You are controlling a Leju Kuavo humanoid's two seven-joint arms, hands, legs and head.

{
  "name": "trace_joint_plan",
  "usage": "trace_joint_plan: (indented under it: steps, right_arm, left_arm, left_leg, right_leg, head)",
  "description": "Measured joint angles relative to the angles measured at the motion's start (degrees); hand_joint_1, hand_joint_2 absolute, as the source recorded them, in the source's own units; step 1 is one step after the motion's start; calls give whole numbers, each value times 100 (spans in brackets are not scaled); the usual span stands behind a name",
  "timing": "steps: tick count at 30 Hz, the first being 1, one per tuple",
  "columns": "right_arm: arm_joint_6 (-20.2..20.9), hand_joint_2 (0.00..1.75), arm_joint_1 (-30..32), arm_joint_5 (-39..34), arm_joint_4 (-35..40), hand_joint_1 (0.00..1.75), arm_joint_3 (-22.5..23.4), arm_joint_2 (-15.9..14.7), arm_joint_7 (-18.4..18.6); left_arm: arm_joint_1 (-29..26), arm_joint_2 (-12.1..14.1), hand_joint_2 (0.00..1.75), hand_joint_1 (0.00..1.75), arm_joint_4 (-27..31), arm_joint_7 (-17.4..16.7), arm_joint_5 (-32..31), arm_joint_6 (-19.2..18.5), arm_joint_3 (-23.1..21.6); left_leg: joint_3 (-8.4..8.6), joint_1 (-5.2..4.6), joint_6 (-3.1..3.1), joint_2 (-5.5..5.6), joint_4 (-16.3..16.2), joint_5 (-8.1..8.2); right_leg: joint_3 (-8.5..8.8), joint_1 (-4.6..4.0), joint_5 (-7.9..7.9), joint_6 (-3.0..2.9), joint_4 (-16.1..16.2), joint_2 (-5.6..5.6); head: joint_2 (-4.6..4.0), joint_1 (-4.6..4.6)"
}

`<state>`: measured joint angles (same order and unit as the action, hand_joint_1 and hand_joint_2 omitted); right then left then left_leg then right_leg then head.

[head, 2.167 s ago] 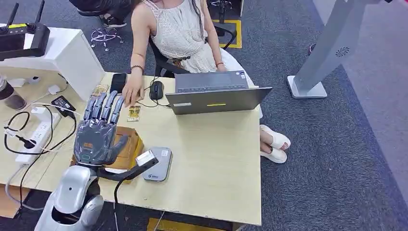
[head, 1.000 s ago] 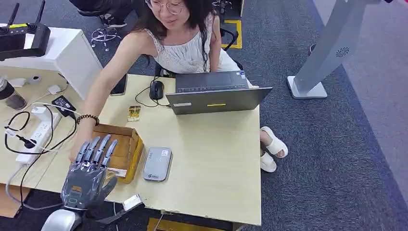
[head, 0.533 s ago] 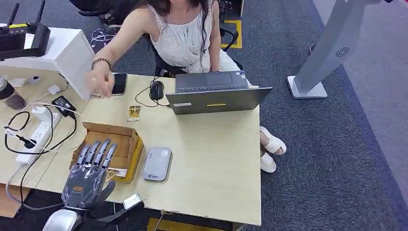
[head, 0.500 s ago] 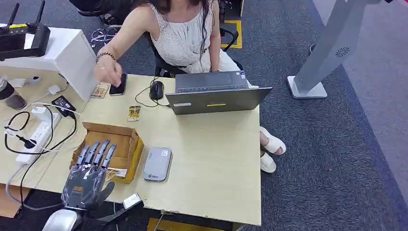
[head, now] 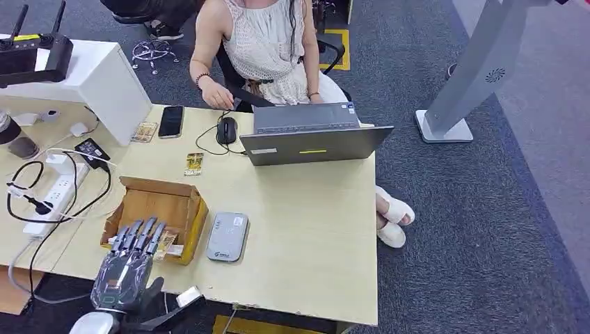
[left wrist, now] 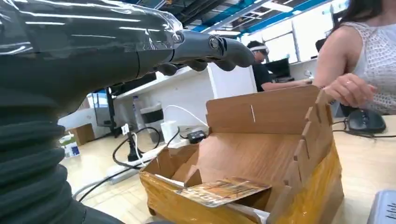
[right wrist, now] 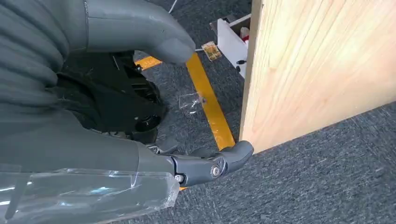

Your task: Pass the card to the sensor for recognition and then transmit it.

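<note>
matt cardboard box, pale wood table

No print is coming through clearly enough to read. The card lying in the box is showing orange lettering, too blurred to make out. The grey sensor on the table is carrying a small mark, too tiny to read.

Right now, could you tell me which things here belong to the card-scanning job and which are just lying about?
Job: card in the cardboard box, grey sensor, left hand.

Lying about: laptop, mouse, phone, power strip.
</note>
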<state>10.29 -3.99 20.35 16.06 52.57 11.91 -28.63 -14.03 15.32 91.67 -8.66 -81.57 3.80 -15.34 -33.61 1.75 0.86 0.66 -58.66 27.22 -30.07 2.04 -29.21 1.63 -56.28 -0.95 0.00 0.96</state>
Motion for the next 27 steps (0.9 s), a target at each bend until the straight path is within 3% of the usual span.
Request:
trace_joint_plan:
  steps: [18, 27]
  right_arm:
    - [-20, 175, -36, 142, 0, 0, 2, 0, 42]
    - [-4, 175, -28, 105, 0, 0, 57, 0, 0]
  left_arm:
    - [274, -321, 175, 0, -581, 50, -183, 159, 557]
    - [139, -380, 175, 0, -282, 361, -286, 291, 590]
  left_leg:
    - [0, 0, 0, 0, 0, 0]
    - [-1, 0, 0, -1, 0, 1]
  right_leg:
    - [0, 0, 0, 0, 0, 0]
    - [-1, 0, 0, 0, 0, 0]
  head:
    - [0, 0]
    - [0, 0]
